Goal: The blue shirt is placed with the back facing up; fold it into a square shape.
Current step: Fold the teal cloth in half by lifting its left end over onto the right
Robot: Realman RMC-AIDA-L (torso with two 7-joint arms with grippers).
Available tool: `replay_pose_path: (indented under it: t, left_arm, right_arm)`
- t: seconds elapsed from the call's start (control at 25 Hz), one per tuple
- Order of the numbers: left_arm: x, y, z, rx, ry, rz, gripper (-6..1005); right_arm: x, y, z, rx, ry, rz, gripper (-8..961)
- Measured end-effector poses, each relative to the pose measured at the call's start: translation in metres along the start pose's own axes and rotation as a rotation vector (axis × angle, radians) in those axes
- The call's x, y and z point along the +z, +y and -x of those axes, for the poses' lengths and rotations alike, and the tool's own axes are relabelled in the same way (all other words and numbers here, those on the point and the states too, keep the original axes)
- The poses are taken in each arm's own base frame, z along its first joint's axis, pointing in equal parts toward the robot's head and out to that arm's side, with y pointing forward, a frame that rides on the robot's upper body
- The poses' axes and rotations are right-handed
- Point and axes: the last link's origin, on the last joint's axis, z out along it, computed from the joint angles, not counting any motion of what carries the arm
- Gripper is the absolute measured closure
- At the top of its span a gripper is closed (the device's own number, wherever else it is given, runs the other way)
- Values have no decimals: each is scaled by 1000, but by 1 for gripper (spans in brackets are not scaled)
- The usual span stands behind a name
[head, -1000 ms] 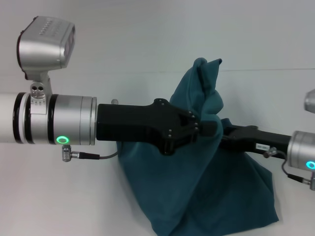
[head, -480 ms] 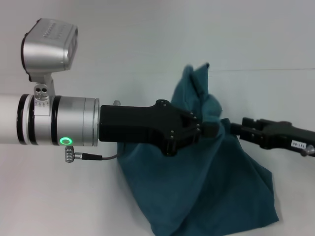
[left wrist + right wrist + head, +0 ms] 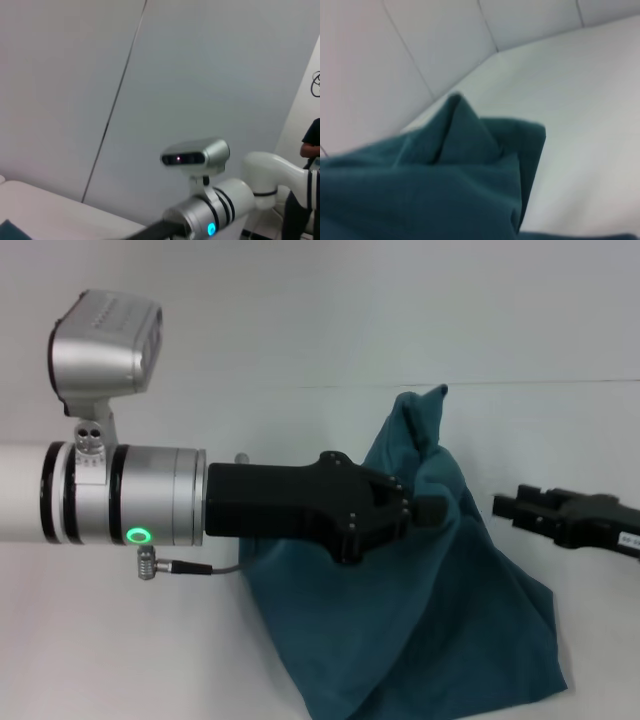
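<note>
Surface: plain white table (image 3: pixel 300 640) with a pale wall behind it.
Shirt: the blue shirt (image 3: pixel 420 640) is bunched up in a heap, centre-right, one corner peaking on the far side.
Left gripper (image 3: pixel 432 508): reaches in from the left, clamped onto a pinch of the shirt.
Right gripper (image 3: pixel 507 507): right edge, just off the fabric, holding nothing; can't tell how wide its fingers are.

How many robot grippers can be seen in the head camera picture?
2. The left gripper reaches in from the left and holds the blue shirt lifted in a bunch. The right gripper is at the right edge, apart from the shirt, its fingers open.
</note>
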Motion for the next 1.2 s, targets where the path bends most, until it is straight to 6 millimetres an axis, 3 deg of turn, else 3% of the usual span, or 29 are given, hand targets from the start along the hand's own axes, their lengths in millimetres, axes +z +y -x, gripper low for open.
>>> replay_pose_path:
  t: [0.44,0.92,1.12,1.2]
  left_arm:
    - [17,3,30,-65,30,43,976]
    - [17,6,39,-47,51,56,954]
    - [18,9,43,-44,50,72,741]
    - [18,10,43,-46,50,74,583]
  right_arm:
    - [-19,-7,27,-28,-97,-22,416]
    - [-23,-9,37,-48,-120,-33,418]
    - [-22,-9,41,-56,-126,-32,419]
    - [-22,-9,43,-57,-129,-31,420]
